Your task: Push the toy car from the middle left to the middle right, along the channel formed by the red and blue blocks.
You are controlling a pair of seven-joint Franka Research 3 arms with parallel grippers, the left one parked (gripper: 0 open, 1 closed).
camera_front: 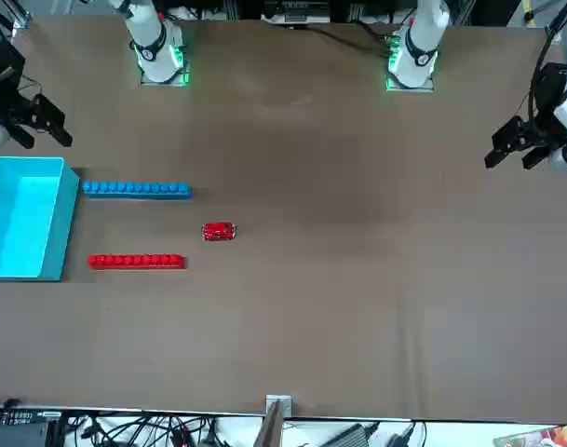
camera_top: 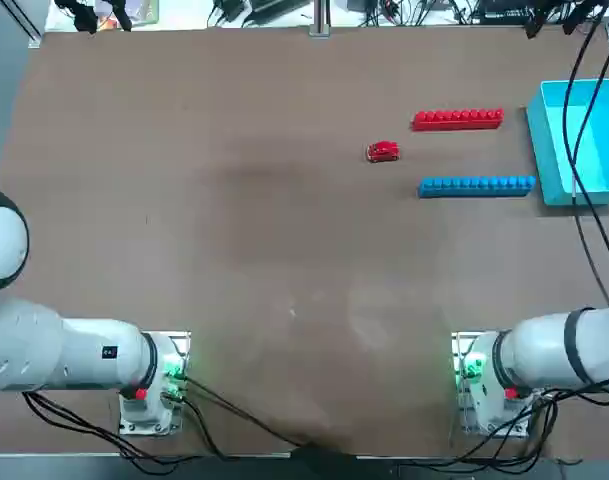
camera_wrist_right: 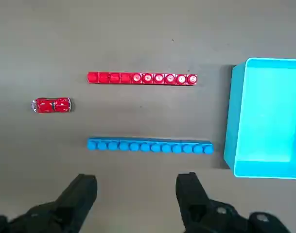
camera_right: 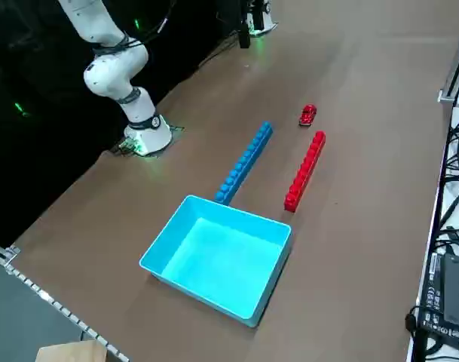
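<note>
The right arm's black two-finger gripper (camera_wrist_right: 136, 187) hangs over the worktop (camera_top: 284, 250) on the robot's near side of the blue bar, pointing down, well clear of the surface. In the overhead view the white right arm (camera_top: 559, 350) reaches out past the right edge of the picture. The glossy red toy car (camera_wrist_right: 52, 105) sits on the brown worktop just beyond the left ends of the bars, outside the channel (camera_wrist_right: 143, 110) and in line with it. The bright red studded bar (camera_wrist_right: 143, 78) lies on the far side of that strip, the bright blue studded bar (camera_wrist_right: 150, 145) on the near side, roughly parallel. The light-blue plastic box (camera_top: 554, 150) stands just past their right ends, narrowing the room there; bare worktop spreads left of the car. The jaws are wide open, holding and touching nothing.
</note>
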